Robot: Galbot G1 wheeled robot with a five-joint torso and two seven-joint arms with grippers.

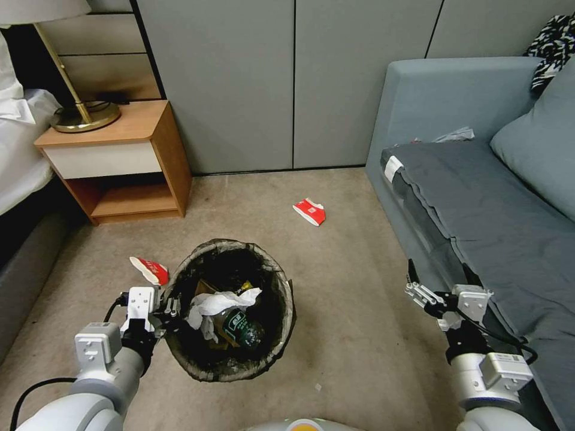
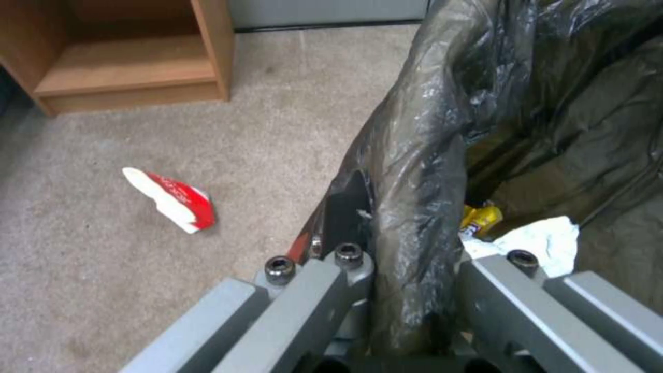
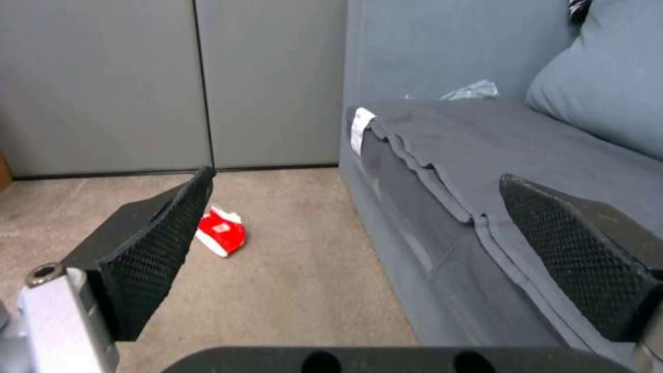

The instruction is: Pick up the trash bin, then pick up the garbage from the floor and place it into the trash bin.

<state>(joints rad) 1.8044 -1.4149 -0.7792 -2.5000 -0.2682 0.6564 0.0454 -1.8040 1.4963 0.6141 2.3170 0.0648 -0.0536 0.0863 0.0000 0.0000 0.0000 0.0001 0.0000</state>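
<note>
Bedroom corner, grey wall panels behind, plain beige-grey short-pile carpet floor point(image 1: 359, 335) below. At far left, orange-brown wooden nightstand point(image 1: 120, 149) with a brass lamp base point(image 1: 84, 117) on top. Just in front of it, on the carpet, a crushed red-and-white paper cup point(image 1: 150, 269), near the bin but not touching it.

Next along, left hand point(image 1: 171, 308), clenched on the near-left rim of the small round dark plastic trash bin with crinkly dark bag liner point(image 1: 281, 281): one finger outside the wall, one inside, liner film pinched between. Bin low in the middle of the head view, mouth up and slightly tipped; hard to tell whether resting on the carpet or raised off it. Inside, a crumpled white tissue point(image 1: 218, 302), a clear bottle with green label point(image 1: 242, 326) and a yellow wrapper point(image 2: 480, 220).

Farther right and farther back, a second flattened red-and-white paper cup point(image 1: 309, 211), alone on open carpet, well apart from the bin, near the blue-grey fabric sofa point(image 1: 479, 203). At right, right hand point(image 1: 419, 287), released and empty, pads wide apart, hovering beside the sofa's front edge.

Both cups probably light, thin and springy; already crushed, so little to break. Best pinched across the flattened body or at a raised edge, pressing slightly into the soft pile. Liner film likely slick under the pads, and the thin bin wall likely to flex under a one-sided hold, so worth keeping level.
</note>
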